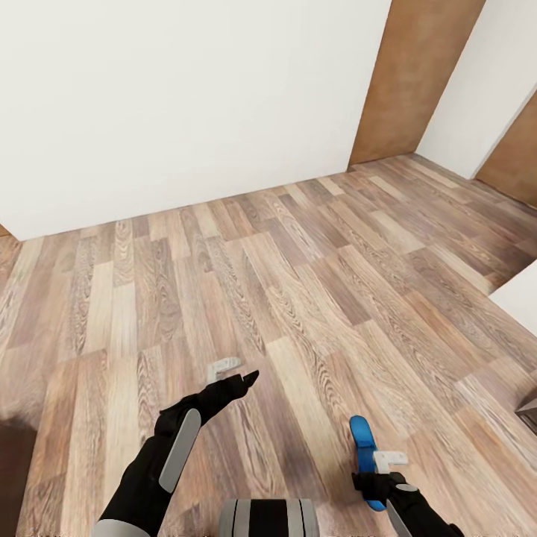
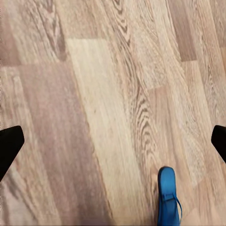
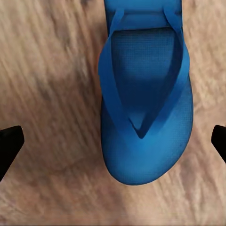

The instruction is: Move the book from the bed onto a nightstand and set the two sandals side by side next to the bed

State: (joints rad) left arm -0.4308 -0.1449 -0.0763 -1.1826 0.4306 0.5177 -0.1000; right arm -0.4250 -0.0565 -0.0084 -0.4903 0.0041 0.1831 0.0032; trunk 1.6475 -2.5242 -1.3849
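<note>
One bright blue sandal [image 1: 363,444] lies on the wood-plank floor [image 1: 298,283] at the lower right of the head view. My right gripper [image 1: 374,483] hangs over its near end, open. In the right wrist view the sandal [image 3: 143,117] sits between the two widely spread fingertips [image 3: 9,148] without touching either. My left gripper [image 1: 243,382] is open over bare floor to the left, with nothing between its fingers [image 2: 9,143]; the same sandal [image 2: 167,197] shows in the left wrist view. The second sandal, the book, the bed and the nightstands are out of view.
A white wall [image 1: 186,97] closes the far side, with a brown panel [image 1: 410,74] at the back right. A white corner [image 1: 518,298] and a dark object [image 1: 528,414] jut in at the right edge. My base [image 1: 268,518] shows at the bottom.
</note>
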